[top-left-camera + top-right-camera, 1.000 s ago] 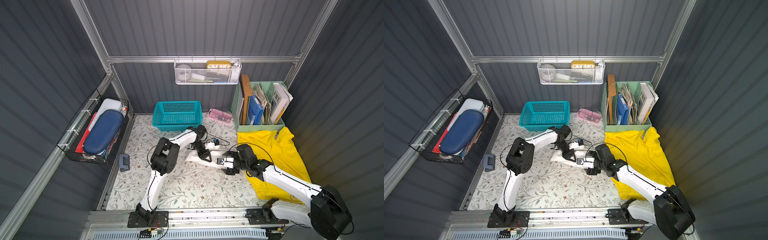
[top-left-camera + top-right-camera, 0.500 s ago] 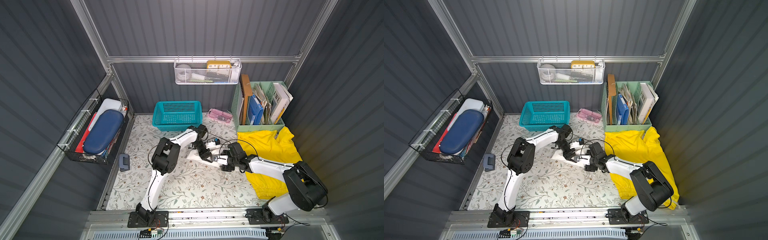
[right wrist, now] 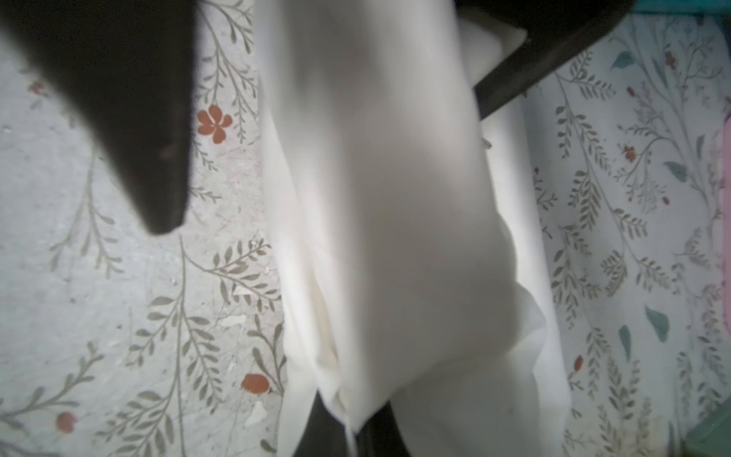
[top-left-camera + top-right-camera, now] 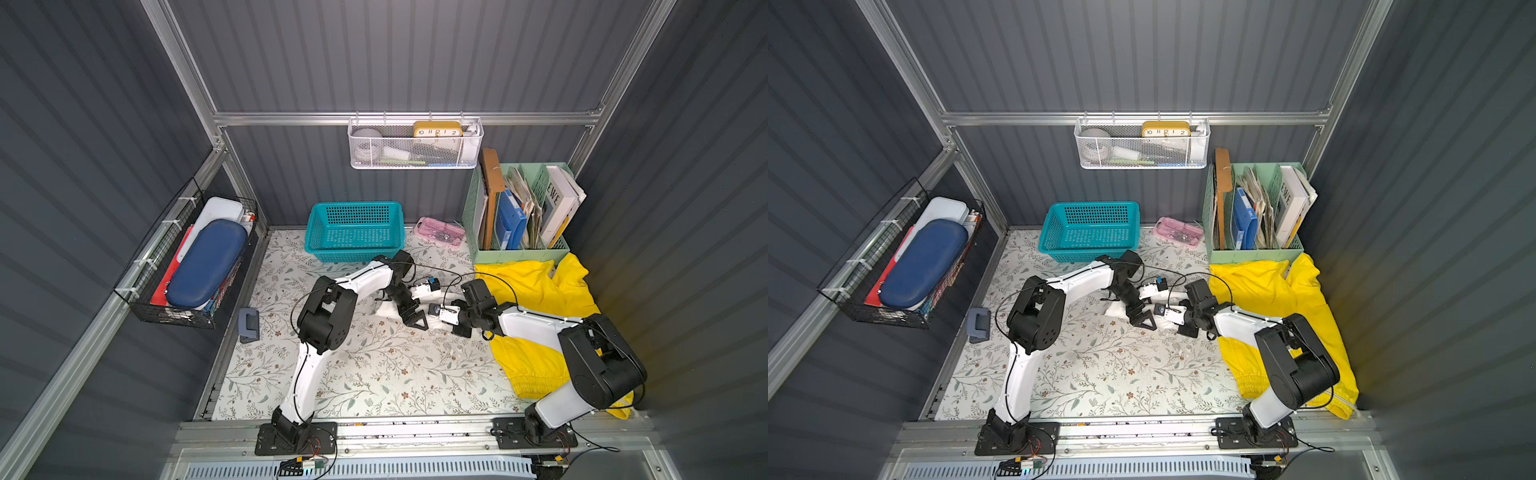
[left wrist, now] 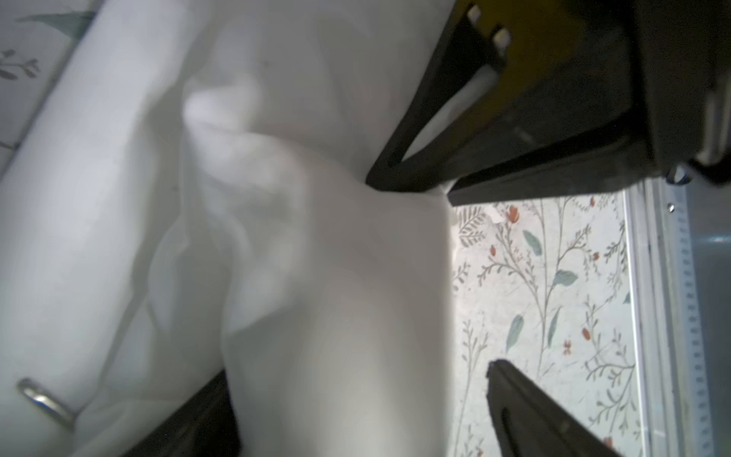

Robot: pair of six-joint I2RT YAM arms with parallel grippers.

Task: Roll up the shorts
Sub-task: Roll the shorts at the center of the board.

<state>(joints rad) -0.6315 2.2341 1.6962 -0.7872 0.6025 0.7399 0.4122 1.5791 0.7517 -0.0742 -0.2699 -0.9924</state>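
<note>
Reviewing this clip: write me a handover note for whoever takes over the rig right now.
Grippers: left gripper open, its jaws either side of the white shorts; right gripper shut on the white shorts.
Things: white shorts bunched mid-mat between the grippers; yellow shorts spread loose on the mat's right side.
Done: white pair looks partly rolled.
Left: finish that roll, then roll the yellow pair.

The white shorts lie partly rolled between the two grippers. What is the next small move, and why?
Probably close the left gripper on the white shorts. Its jaws stand wide open with a loose fold of the cloth lying between them, while the right gripper seems to be shut on another part of the same cloth. With both grippers holding it, the roll could be tightened further.
</note>
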